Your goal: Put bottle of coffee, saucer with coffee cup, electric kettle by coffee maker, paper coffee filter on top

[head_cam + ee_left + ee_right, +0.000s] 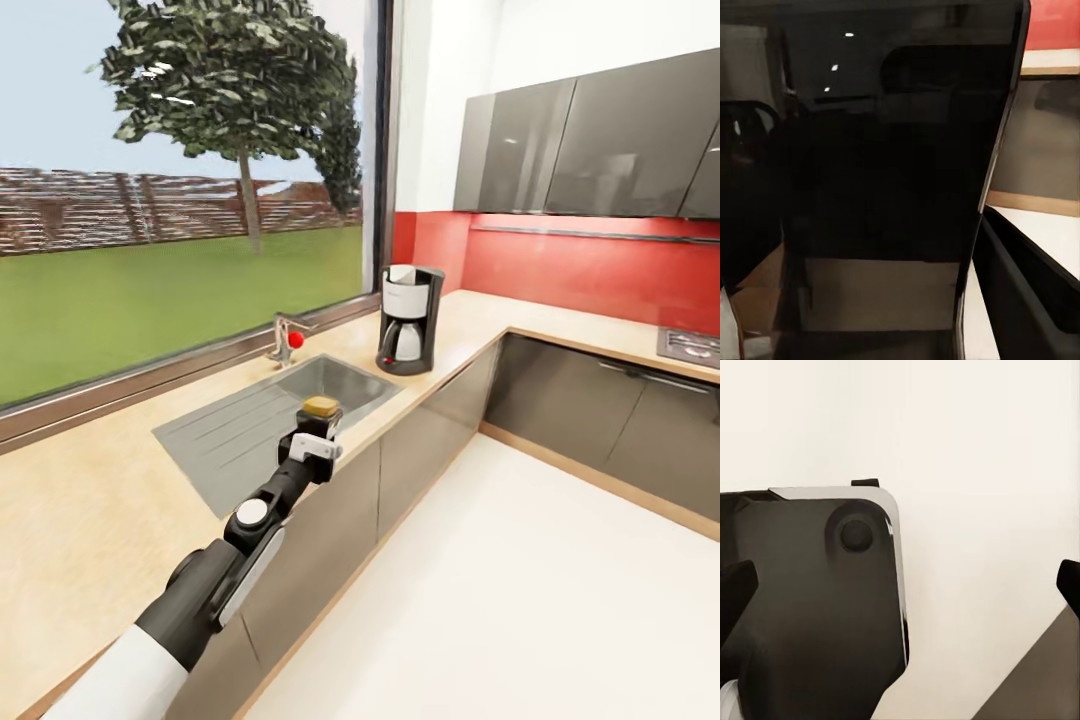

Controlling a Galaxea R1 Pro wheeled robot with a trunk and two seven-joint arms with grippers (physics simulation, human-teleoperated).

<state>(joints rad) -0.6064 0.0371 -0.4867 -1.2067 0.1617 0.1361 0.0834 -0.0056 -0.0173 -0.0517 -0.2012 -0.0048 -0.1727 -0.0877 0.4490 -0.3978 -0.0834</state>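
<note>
Sunlight from the big window (190, 190) falls across the kitchen countertop (90, 500), a long light wood-grain worktop that turns a corner under a red backsplash (590, 265) and dark wall cabinets (600, 140). One arm reaches forward from the lower part of the head view, and its gripper (318, 428) is clamped on the bottle of coffee (321, 407), whose yellow-gold cap shows just above the white gripper body; the dark body of the bottle is mostly hidden behind the gripper. From the rig's layout this looks to be the left arm. Gripper and bottle hang over the near rim of the grey sink (270, 425), which is set into the worktop directly beyond and below them. Further out from the gripper, past the sink basin, the coffee maker (409, 319) stands upright on the worktop near the corner, dark grey with white front parts and a small carafe at its base. Off to the gripper's far left side, at the back edge of the sink, sits a tap (284, 340) with a red knob.

The left wrist view shows a dark glossy panel with faint reflections and a strip of pale floor beside it. In the right wrist view dark fingertips (736, 589) appear at both edges, set wide apart, over a dark rounded panel and pale floor
</note>
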